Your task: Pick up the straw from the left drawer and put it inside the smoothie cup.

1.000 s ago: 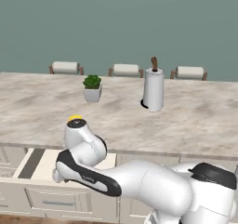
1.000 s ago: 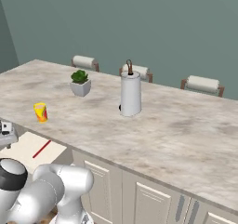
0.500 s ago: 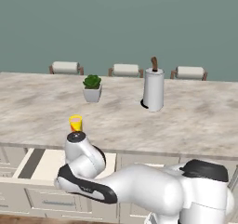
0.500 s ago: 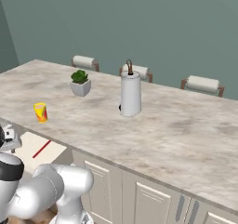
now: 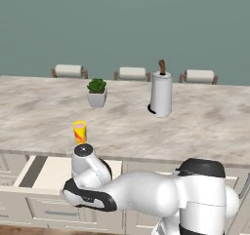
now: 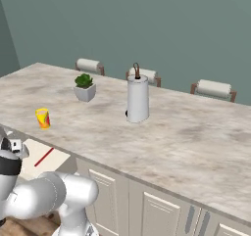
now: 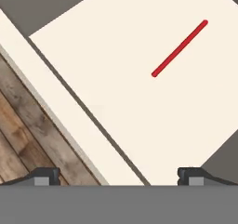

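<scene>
The straw [image 7: 179, 49], a thin red stick, lies flat on the pale bottom of the open left drawer [image 7: 135, 107], ahead of my gripper [image 7: 118, 176] and to the right of its middle. The jaws stand wide open with nothing between them, hovering over the drawer's front wall, apart from the straw. From the right base view the straw [image 6: 44, 156] lies in the drawer [image 6: 58, 160] under the counter's edge. The smoothie cup [image 5: 79, 131] [image 6: 42, 118], yellow with orange swirls, stands upright on the counter just above the drawer [image 5: 46, 173]. My arm covers the drawer's right part.
A white pot with a green plant [image 5: 97, 92] and a paper towel holder [image 5: 161, 92] stand farther back on the marble counter [image 5: 195, 127]. Shut cabinet fronts [image 6: 157, 213] run to the right of the drawer. Wooden floor [image 7: 28, 139] lies below the drawer front.
My arm has sunk lower in front of the drawer, so the cup now shows in full above it in the left base view. The jaws stayed open. The straw has not moved.
</scene>
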